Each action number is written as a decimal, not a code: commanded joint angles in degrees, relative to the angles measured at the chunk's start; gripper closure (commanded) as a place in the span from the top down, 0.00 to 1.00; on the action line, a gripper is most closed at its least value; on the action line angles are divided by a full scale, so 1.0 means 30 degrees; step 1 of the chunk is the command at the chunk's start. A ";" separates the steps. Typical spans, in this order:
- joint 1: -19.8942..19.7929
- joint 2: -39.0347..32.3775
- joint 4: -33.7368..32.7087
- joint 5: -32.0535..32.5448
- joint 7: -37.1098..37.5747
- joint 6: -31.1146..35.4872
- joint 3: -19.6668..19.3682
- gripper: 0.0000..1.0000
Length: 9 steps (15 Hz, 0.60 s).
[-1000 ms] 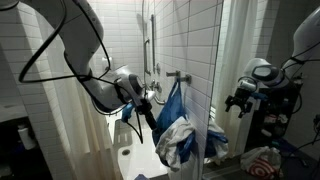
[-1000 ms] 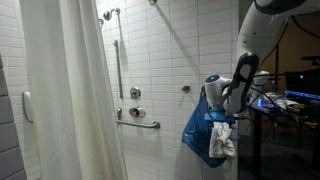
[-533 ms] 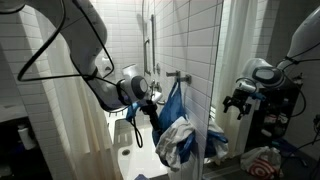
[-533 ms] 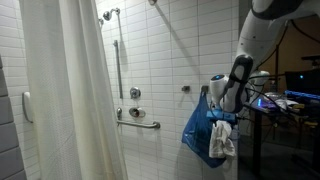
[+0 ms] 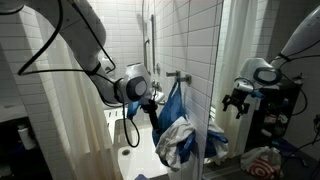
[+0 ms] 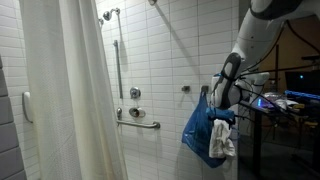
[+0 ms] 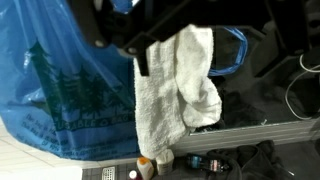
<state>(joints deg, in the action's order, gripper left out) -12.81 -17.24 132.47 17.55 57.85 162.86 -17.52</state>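
The gripper [image 5: 150, 106] is hanging with its jaws spread wide, gripping nothing that the frames show. It is sitting at the end of the arm, which is reaching across the bathtub [image 5: 128, 156] toward the tiled wall [image 6: 165, 50].

The blue bag [image 5: 172, 108] is hanging against that wall, its top just below a metal wall fitting [image 5: 175, 76]. In this exterior view the gripper is lying just beside the bag's upper edge, on the side facing the shower curtain [image 5: 75, 125]; whether finger and plastic are touching cannot be told. In an exterior view taken from the room, the gripper [image 6: 222, 100] is overlapping the bag's [image 6: 197, 130] upper corner, on the side away from the grab bar [image 6: 140, 122] and the shower curtain [image 6: 70, 100].

The white towel [image 5: 178, 135] is lying bunched over the lower part of the bag, below the gripper. From the room side it is showing as a pale bundle [image 6: 226, 140] at the bag's lower edge, directly under the gripper.

In the wrist view the gripper [image 7: 140, 40] is filling the top as a dark mass. The towel [image 7: 180, 85] is drooping right beneath it, near the finger tips, and the bag [image 7: 60, 90], printed with trees, is spreading beside and behind the towel.
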 commanded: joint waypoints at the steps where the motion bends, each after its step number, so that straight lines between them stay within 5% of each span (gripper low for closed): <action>1: 0.0933 -0.0103 -0.0006 -0.1370 -0.1192 0.0069 -0.0799 1.00; 9: 0.0951 -0.0102 -0.0007 -0.1579 -0.1442 0.0066 -0.0758 1.00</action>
<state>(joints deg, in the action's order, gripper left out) -12.59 -17.24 132.46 15.25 55.43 162.86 -17.32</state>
